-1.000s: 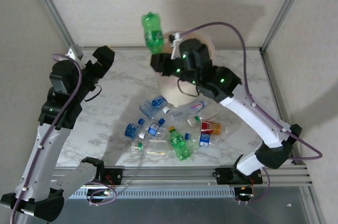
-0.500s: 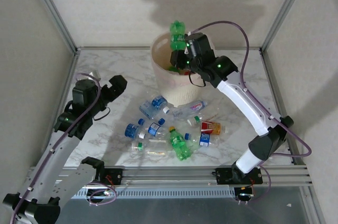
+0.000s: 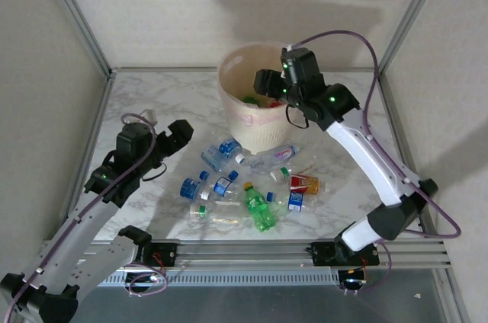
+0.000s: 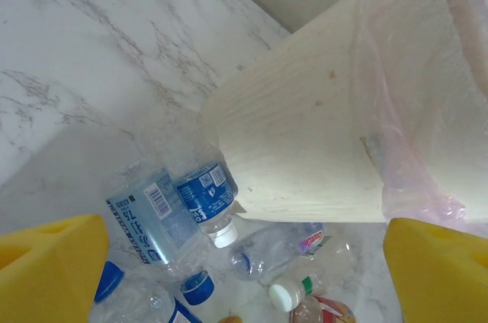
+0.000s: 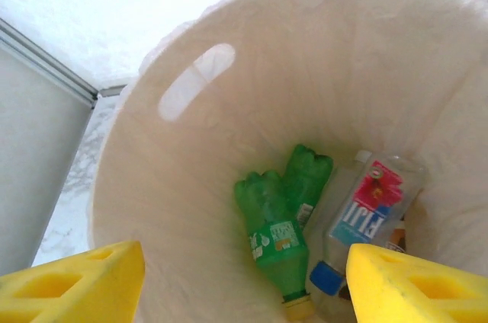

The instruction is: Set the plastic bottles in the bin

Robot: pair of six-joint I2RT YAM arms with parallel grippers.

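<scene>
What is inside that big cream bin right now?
Inside the bin lie two green bottles and a clear bottle with a blue cap. Yellow fingers at the picture's lower corners cover part of the bottom, so more may be hidden.

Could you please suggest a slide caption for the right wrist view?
Right gripper open over the bin, two green bottles and a clear Fiji bottle lying inside.

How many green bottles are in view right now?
3. In the bin: front green bottle, rear green bottle. On the table: third green bottle. Others may hide deeper.
</scene>
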